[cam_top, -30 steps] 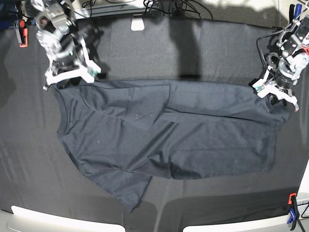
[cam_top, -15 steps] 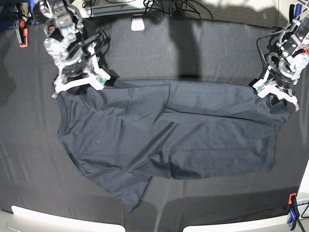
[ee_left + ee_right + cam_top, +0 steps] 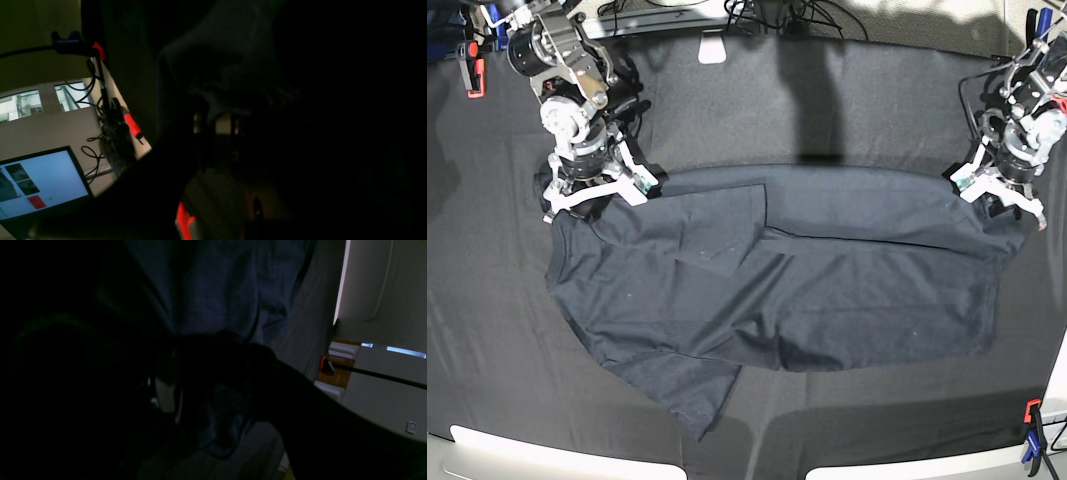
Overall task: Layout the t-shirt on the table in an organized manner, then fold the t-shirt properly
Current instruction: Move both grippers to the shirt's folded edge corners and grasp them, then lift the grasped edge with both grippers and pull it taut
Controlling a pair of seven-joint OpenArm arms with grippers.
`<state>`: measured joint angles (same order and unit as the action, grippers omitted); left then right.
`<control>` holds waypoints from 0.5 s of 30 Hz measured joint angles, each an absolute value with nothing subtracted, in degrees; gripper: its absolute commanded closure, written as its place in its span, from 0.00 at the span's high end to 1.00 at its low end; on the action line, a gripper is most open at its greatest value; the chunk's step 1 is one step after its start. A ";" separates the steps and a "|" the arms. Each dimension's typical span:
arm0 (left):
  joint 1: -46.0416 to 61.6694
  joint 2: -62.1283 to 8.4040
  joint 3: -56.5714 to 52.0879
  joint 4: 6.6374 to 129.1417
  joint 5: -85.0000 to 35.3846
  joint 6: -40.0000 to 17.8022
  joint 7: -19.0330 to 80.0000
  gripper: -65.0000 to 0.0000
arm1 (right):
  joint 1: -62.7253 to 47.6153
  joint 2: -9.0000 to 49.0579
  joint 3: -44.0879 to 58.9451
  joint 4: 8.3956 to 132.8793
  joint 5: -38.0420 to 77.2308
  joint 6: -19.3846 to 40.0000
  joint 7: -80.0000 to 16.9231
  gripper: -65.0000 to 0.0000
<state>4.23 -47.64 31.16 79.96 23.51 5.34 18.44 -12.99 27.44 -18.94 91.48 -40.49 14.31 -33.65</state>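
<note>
Shirt (image 3: 777, 280) is lying lengthwise across the frame on the worktop (image 3: 877, 90); left gripper (image 3: 1005, 192) is clamping its right-hand corner, right gripper (image 3: 595, 188) is held part open at the upper-left corner.

The base camera looks down on me from above and some way off, taking in the whole table (image 3: 847, 90), with my right arm at upper left of the frame and my left arm at upper right. My left wrist camera rides close behind my left pincer (image 3: 217, 123), so near that dark cloth fills most of the frame, with a monitor (image 3: 40, 180) at lower left. My right wrist camera sits equally close over the t-shirt (image 3: 213, 290), the same shirt (image 3: 777, 270) the base view shows whole.
</note>
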 measured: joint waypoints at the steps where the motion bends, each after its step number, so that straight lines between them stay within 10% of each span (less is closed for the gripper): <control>1: 4.25 -47.64 31.16 79.96 23.51 5.34 18.44 0.00 | -12.99 27.46 -18.94 91.48 -40.49 14.31 -33.71 0.45; 8: 4.25 -47.64 31.16 79.96 23.53 5.34 18.44 0.00 | -13.04 27.35 -19.05 91.02 -38.98 13.50 -34.79 0.00; 15: 4.47 -48.53 31.20 80.38 23.29 5.50 19.73 0.00 | -15.57 29.41 -19.18 94.72 -38.33 12.40 -37.43 0.00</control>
